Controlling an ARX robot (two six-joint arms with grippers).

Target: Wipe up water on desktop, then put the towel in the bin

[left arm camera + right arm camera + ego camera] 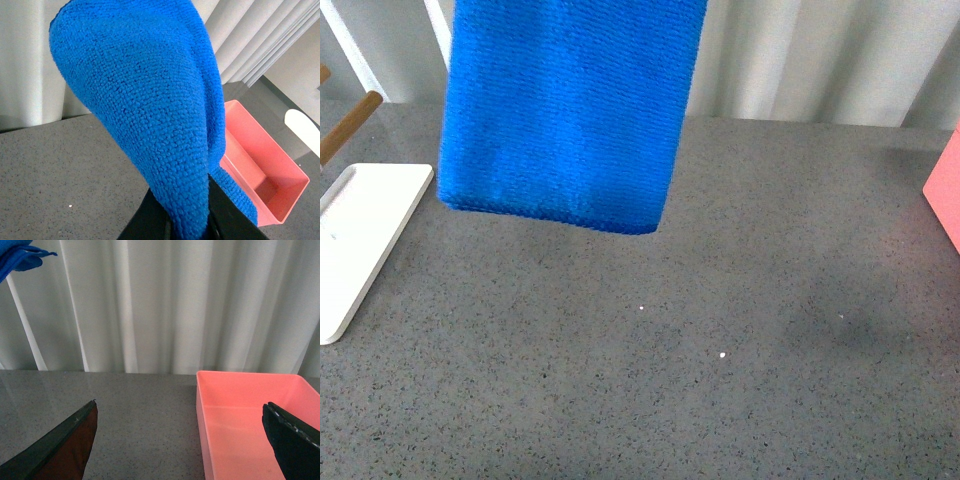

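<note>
The left gripper (187, 227) clamps the bright blue ribbed microfibre towel (565, 110), which hangs above the back-left of the glossy speckled dark-grey desktop (770, 420). Tiny white water drops (723, 354) dot its open middle. The right gripper (179, 407) gapes wide. A pink rectangular plastic bin (250, 420) at the right edge shows a bare floor. A flat white tray (360, 240) lies at the left edge.

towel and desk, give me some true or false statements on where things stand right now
1. The towel hangs in the air over the desktop. True.
2. The towel lies in the pink bin. False: the bin holds nothing in the part that shows.
3. The right gripper is open and empty. True.
4. The desktop is wiped dry. False: small white drops sit on it.
</note>
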